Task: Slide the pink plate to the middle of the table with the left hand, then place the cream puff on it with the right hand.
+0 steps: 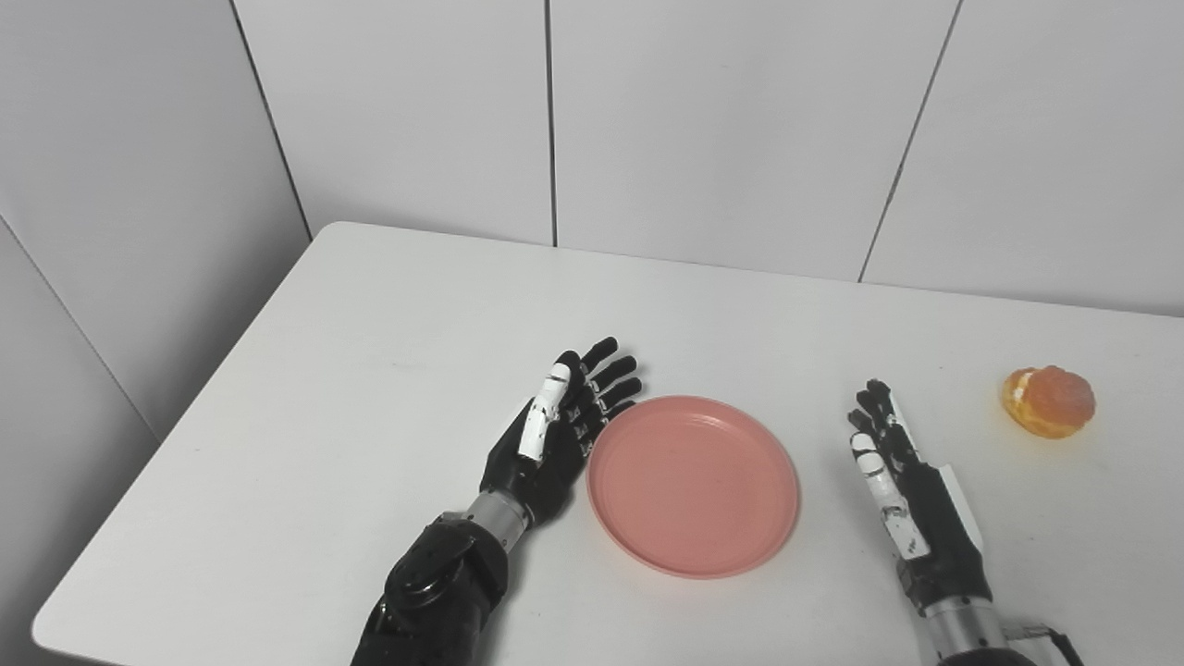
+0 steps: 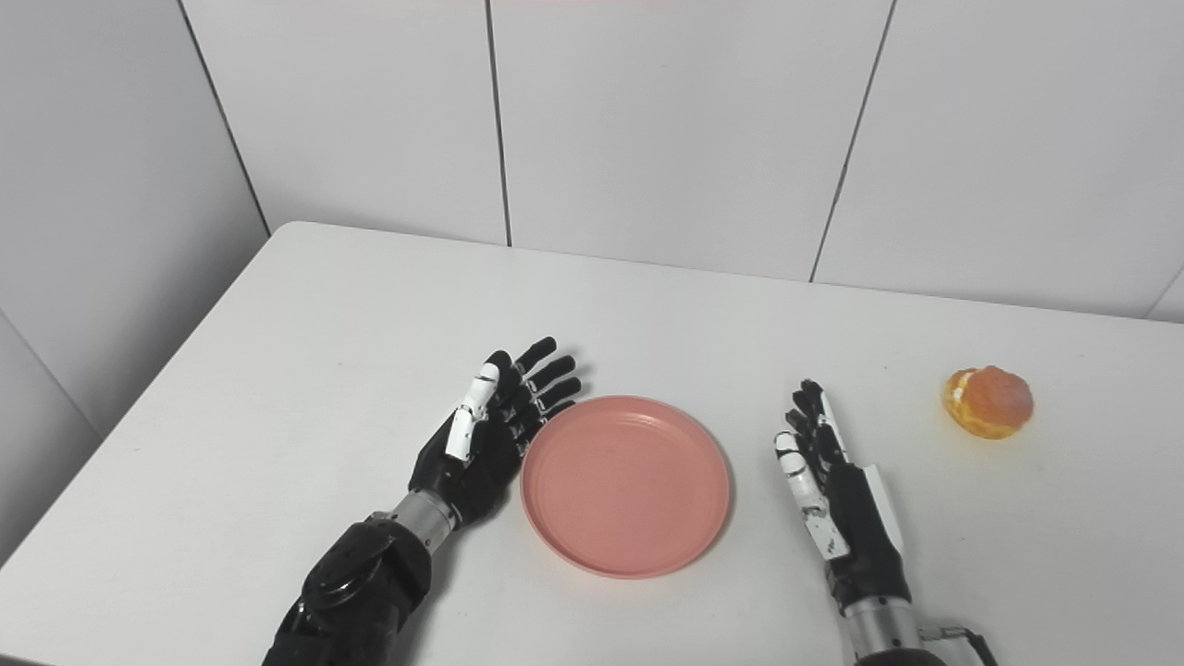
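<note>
A round pink plate (image 1: 694, 486) lies flat on the white table (image 1: 370, 370), near the front and about midway across. My left hand (image 1: 555, 430) is open, fingers straight, its palm against the plate's left rim. My right hand (image 1: 902, 495) is open and empty, standing on edge a little to the right of the plate, apart from it. The cream puff (image 1: 1048, 400), golden with a cream-filled side, sits on the table to the far right, beyond my right hand. It also shows in the right eye view (image 2: 988, 400).
White panelled walls (image 1: 721, 120) stand behind and to the left of the table. The table's left edge (image 1: 176, 435) runs diagonally and its front left corner (image 1: 42, 634) is rounded.
</note>
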Robot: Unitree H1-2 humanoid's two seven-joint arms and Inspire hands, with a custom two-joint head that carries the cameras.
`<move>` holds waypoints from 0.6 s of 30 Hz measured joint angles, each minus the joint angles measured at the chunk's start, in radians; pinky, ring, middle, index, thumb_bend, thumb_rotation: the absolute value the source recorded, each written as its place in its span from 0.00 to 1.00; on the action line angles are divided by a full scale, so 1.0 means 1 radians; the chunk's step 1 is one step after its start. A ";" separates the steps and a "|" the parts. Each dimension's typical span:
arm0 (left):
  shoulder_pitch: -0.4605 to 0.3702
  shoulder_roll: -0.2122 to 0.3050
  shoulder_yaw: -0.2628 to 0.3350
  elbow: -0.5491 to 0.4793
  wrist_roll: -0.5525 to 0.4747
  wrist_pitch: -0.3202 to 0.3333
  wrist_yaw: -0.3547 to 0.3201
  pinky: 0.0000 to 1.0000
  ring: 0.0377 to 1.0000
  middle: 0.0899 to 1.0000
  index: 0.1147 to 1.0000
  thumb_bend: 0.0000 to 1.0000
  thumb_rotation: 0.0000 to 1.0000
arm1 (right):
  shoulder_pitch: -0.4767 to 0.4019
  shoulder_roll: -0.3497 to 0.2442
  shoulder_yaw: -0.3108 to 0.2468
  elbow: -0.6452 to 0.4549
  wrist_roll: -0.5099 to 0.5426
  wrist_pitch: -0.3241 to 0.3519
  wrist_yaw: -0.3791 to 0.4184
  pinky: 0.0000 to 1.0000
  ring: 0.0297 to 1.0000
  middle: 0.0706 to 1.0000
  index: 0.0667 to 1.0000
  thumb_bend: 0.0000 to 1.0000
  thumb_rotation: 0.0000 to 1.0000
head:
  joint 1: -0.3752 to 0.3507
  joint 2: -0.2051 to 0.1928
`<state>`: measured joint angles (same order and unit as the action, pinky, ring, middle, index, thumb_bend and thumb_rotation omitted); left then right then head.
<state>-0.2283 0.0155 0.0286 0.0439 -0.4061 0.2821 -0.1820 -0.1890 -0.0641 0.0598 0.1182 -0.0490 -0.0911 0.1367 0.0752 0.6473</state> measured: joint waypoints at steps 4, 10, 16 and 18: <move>0.002 0.000 0.001 0.000 0.000 -0.001 -0.001 0.93 0.90 0.90 0.90 0.39 1.00 | 0.002 0.004 0.000 -0.003 0.000 0.006 0.000 0.96 0.96 0.98 1.00 0.42 0.85 | -0.015 0.008; 0.004 -0.001 0.013 0.008 -0.001 -0.019 -0.003 0.92 0.89 0.89 0.89 0.38 1.00 | 0.007 0.006 0.000 -0.016 0.000 0.010 0.000 0.96 0.97 0.99 1.00 0.41 0.88 | -0.063 0.020; 0.010 0.000 0.021 0.017 0.005 -0.058 -0.003 0.92 0.89 0.89 0.89 0.37 1.00 | 0.009 0.006 -0.002 -0.024 -0.005 0.009 -0.010 0.92 0.94 0.97 0.99 0.46 0.90 | -0.120 0.018; 0.015 0.000 0.020 0.017 0.018 -0.071 -0.003 0.92 0.89 0.89 0.89 0.38 1.00 | 0.010 0.003 -0.002 -0.030 -0.018 0.009 -0.023 0.92 0.94 0.96 0.99 0.49 0.89 | -0.138 0.018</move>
<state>-0.2128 0.0154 0.0487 0.0613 -0.3882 0.2112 -0.1850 -0.1793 -0.0614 0.0578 0.0880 -0.0666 -0.0825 0.1138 -0.0627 0.6657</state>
